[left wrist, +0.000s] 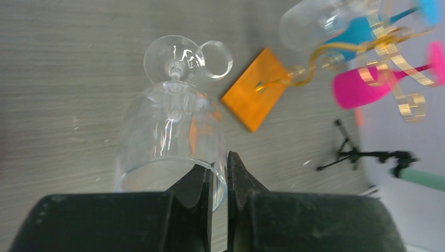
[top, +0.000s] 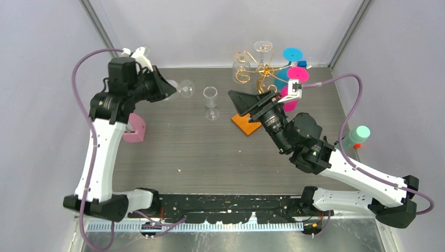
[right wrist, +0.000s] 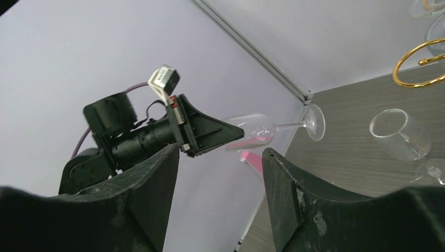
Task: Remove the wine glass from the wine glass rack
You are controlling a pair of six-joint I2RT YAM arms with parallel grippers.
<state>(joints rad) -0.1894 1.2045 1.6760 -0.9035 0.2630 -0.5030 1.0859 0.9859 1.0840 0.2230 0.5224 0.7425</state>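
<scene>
Top external: clear stemmed wine glass (top: 181, 88) held sideways in left gripper (top: 167, 89), well apart from gold-wire wine glass rack (top: 254, 67). Left wrist: jaws pinched on the bowl's rim. Right wrist: right gripper (right wrist: 220, 163) spread wide, empty. Removal judged done; setting down remains.

The left arm (top: 102, 152) and right arm (top: 367, 176) wear white shells between black joint housings and black bases. A mauve cable (top: 97, 51) loops along each. A white module (top: 295, 88) sits on each wrist. The left gripper (left wrist: 220, 173) and right gripper (right wrist: 219, 157) have matte black, wedge-shaped fingers (right wrist: 152, 194).
</scene>
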